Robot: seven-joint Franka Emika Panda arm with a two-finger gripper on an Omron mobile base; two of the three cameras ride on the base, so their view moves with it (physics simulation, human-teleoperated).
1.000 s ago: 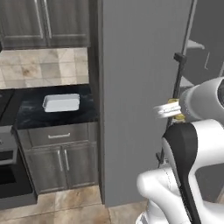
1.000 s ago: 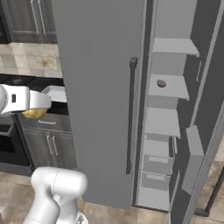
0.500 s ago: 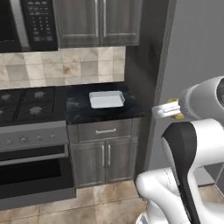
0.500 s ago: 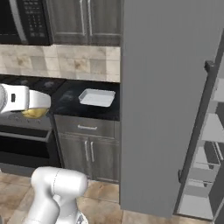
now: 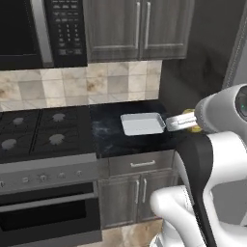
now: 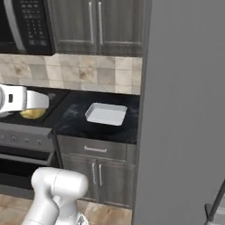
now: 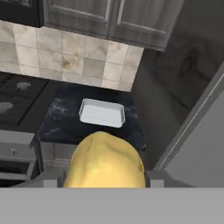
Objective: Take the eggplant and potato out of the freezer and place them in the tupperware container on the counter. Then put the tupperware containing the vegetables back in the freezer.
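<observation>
The potato (image 7: 104, 161) sits clamped between the half-open jaws, held in the air short of the tupperware container (image 7: 102, 112) on the black worktop (image 7: 65, 120). A second ago the views faced the open freezer (image 6: 184, 110); the base has since swung to the stove side, so delivery looks next.

Glossy white arm (image 5: 212, 159), dark joints
</observation>
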